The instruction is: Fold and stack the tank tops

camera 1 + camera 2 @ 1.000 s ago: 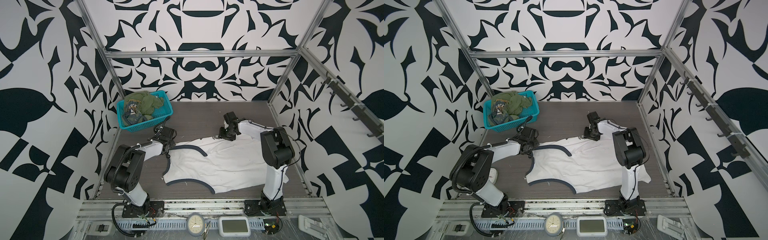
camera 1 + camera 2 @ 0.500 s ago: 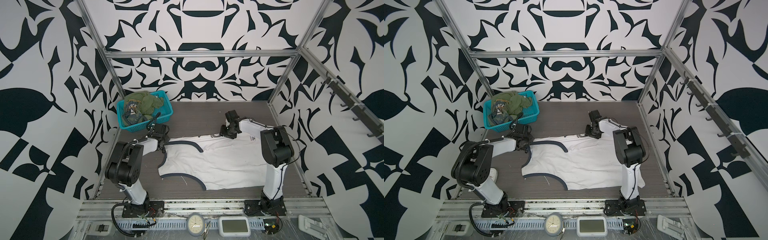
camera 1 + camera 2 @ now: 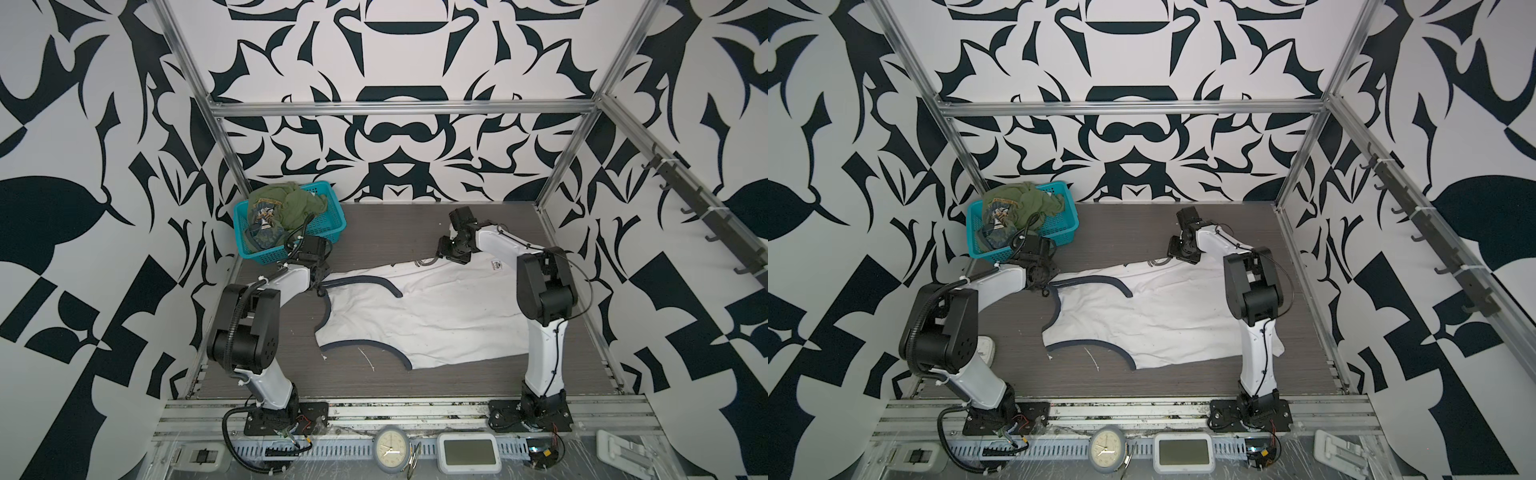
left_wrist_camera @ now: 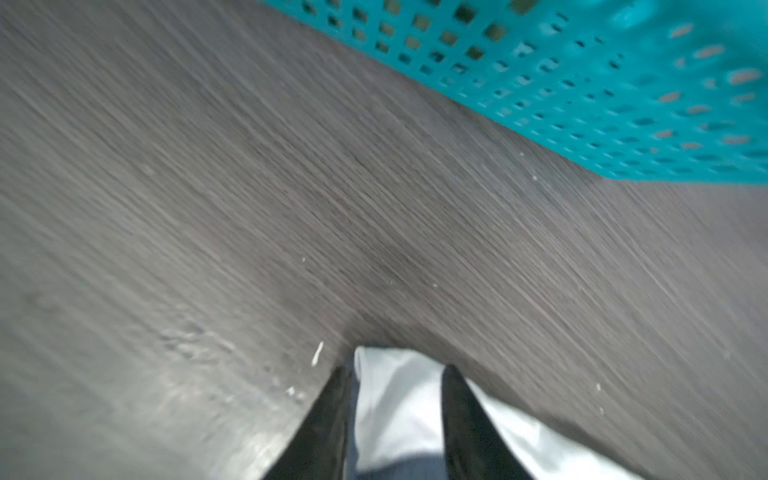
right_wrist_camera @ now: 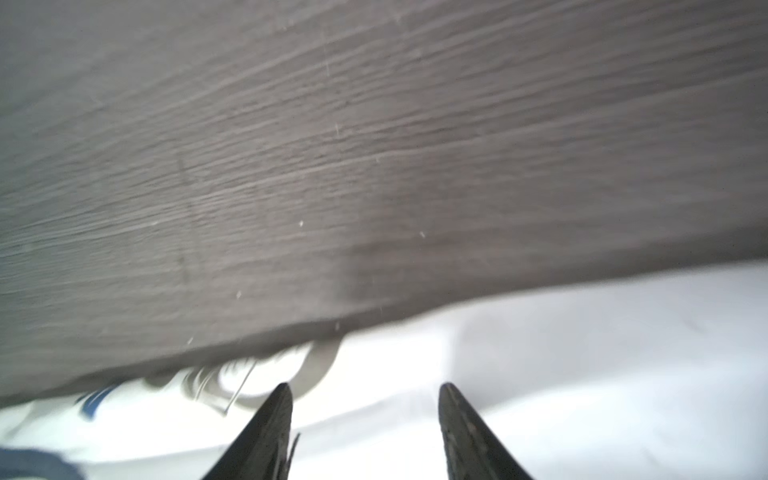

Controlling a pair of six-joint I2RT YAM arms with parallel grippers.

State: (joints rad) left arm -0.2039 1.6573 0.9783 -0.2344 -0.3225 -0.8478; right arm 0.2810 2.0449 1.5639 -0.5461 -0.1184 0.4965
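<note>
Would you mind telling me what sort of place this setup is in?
Probably a robot test cell: patterned wall panels on an aluminium frame, a left arm and right arm bolted to a front rail, plus a clock beside a timer display.

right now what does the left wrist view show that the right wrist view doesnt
Only the left wrist view: the teal basket wall, beyond the left gripper, whose fingers sit apart over a narrow end of the white tank top. Only the right wrist view: a grey print at the top's edge, beside the right gripper, and a broad spread of white cloth. Both: the dark wood-grain table, white cloth, and two black fingertips standing apart.
</note>
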